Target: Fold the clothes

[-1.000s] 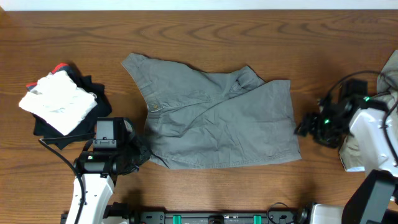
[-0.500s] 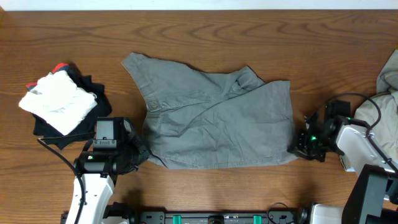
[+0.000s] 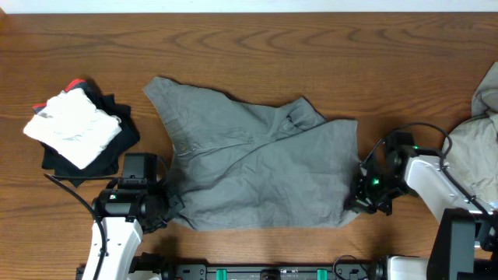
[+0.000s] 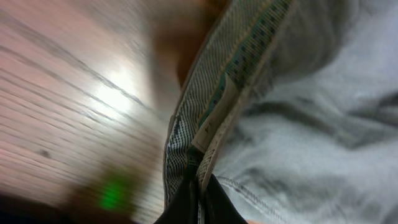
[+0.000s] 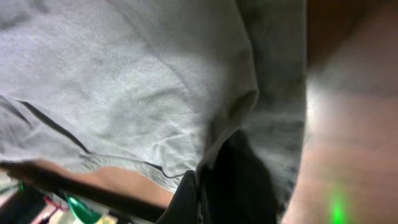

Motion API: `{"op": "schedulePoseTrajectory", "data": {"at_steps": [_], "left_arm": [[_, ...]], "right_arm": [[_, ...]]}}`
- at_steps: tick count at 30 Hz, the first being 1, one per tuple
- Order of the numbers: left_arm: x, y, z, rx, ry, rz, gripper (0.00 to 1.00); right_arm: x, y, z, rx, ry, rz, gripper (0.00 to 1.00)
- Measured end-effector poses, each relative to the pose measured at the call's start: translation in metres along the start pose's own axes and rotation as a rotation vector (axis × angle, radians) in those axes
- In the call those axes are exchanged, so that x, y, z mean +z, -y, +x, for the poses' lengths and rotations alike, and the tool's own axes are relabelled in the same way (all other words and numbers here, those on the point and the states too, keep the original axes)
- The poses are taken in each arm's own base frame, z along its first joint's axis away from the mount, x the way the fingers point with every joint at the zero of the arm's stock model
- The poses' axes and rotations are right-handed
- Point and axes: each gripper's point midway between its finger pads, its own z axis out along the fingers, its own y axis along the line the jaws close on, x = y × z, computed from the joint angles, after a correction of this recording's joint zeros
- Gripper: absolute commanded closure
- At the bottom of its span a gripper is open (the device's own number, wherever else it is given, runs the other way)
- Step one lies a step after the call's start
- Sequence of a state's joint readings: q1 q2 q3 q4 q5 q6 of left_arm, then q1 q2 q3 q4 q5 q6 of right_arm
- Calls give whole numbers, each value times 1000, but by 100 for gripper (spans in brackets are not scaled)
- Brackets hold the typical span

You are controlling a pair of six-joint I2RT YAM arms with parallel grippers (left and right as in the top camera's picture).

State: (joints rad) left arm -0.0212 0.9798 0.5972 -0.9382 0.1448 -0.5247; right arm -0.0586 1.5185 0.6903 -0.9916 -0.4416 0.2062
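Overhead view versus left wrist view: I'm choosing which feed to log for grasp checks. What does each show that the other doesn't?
Only overhead: the whole grey shorts lying spread out, the white-and-black clothes pile at left, a beige garment at the right edge, and the right end effector at the shorts' lower right corner. Only left wrist: the patterned inner face of the waistband, pinched in the left end effector. Both: the grey shorts on the wooden table.
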Motion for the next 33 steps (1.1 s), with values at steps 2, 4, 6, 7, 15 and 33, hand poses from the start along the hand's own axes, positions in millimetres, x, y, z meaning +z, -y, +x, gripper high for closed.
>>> {"op": "schedulePoseTrajectory", "data": {"at_steps": [2,4,6,7,15,33], "left_arm": [[0,-2,-8,4,38,-16,94],[-1,-1,-18,6,84,-20,94],[-4,2,-28,7,125,-16,94],[-6,4,-32,8,144,-13,94],[-37,18,-59,13,244,15,90],[-60,47,-92,42,357,110,89]], "right_arm": [[2,-2,8,-2,-30,8,99],[4,-4,14,-17,-52,18,97],[5,-6,15,-24,-57,23,92],[5,-6,15,-21,-55,26,90],[-12,-4,-11,5,39,72,74],[-129,-102,-155,-382,665,-34,56]]}}
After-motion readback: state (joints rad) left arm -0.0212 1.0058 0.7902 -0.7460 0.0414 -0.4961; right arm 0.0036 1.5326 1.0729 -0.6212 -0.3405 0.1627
